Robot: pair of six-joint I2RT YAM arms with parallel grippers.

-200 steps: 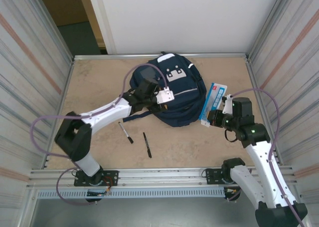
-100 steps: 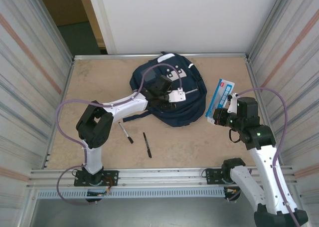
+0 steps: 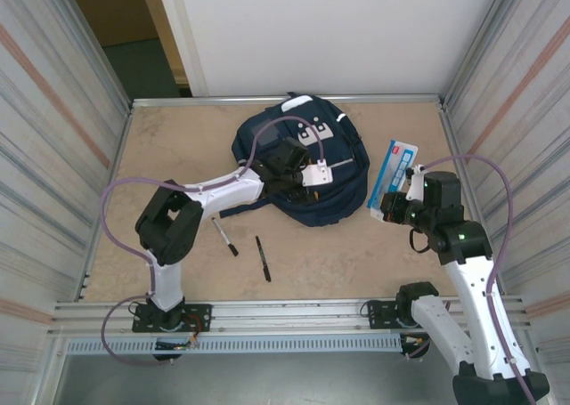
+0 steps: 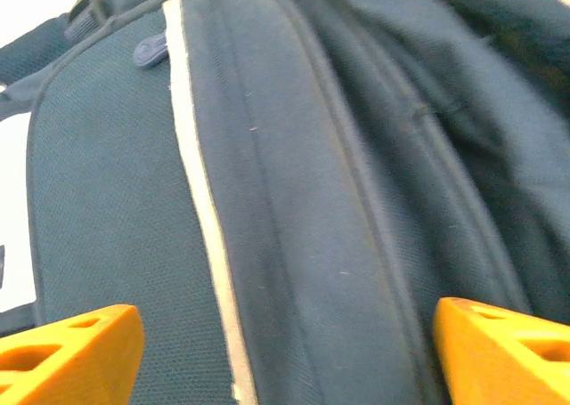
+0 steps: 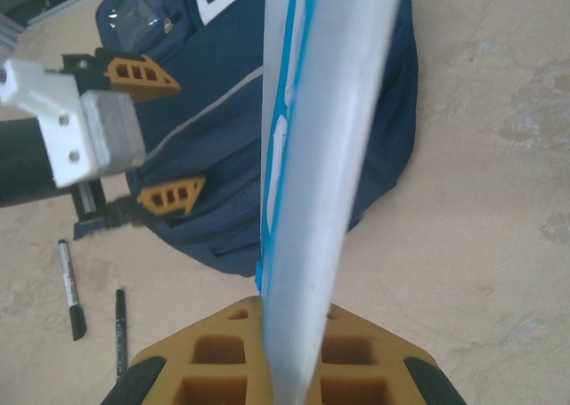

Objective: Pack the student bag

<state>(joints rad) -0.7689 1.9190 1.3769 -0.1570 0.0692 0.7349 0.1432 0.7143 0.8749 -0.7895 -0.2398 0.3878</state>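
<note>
The student bag lies front up at the far middle of the tabletop. Its long axis runs far to near, and its top points toward the far rail. The left end effector hangs over the bag's front with its jaws spread wide. They straddle a seam and a thin white stripe and close on nothing — whether they touch the fabric I cannot tell. The right end effector sits just beside the bag's near right edge, pressed together on the near end of a flat white-and-blue packet. The packet's long axis points far, about parallel to the bag's right side. So the bag lies to the left of the held packet, and the left arm is the nearer one to it. No open mouth shows in the bag, so I judge that a zip must be parted before the packet goes in. Room is tight on the right — a narrow strip of bare tabletop runs along the side wall. It is wider to the near left, where a black marker and a black pen lie.
</note>
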